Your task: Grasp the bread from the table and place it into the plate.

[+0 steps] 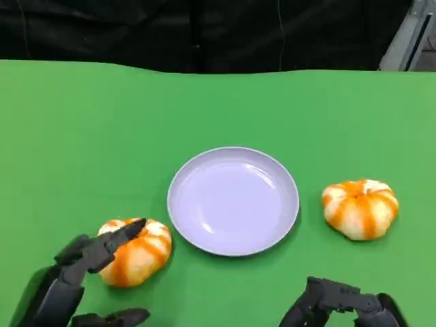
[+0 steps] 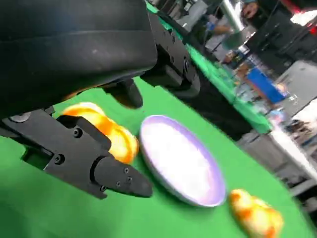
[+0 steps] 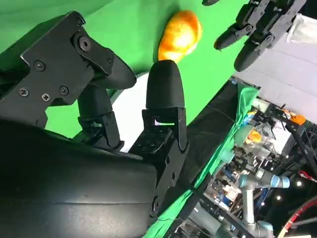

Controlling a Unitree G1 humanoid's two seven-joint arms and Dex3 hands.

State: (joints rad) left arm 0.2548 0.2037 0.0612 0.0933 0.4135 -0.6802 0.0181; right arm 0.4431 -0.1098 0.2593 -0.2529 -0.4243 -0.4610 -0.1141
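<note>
Black fingers of the left hand (image 1: 95, 255) reached over the nearer bread roll (image 1: 136, 251) at about seven o'clock on the table, one fingertip hovering above its top and another finger low beside it; the fingers were spread around the roll, and whether they actually gripped it I could not tell. The left wrist view showed the same roll (image 2: 106, 130) between the fingers, just beside the plate (image 2: 181, 166). The right hand (image 1: 340, 303) sat low at five o'clock, fingers curled in with nothing in them.

The lilac plate (image 1: 233, 200) stood at the centre, bare. A second bread roll (image 1: 360, 208), white with orange stripes, lay at three o'clock of the plate, apart from its rim.

No writing or label could be read anywhere. The table (image 1: 218, 102) was covered in plain green cloth, with dark drapery behind it at twelve o'clock (the wrist views showed a blurred, cluttered workshop beyond, and a person (image 2: 233, 20) past the table's edge).
</note>
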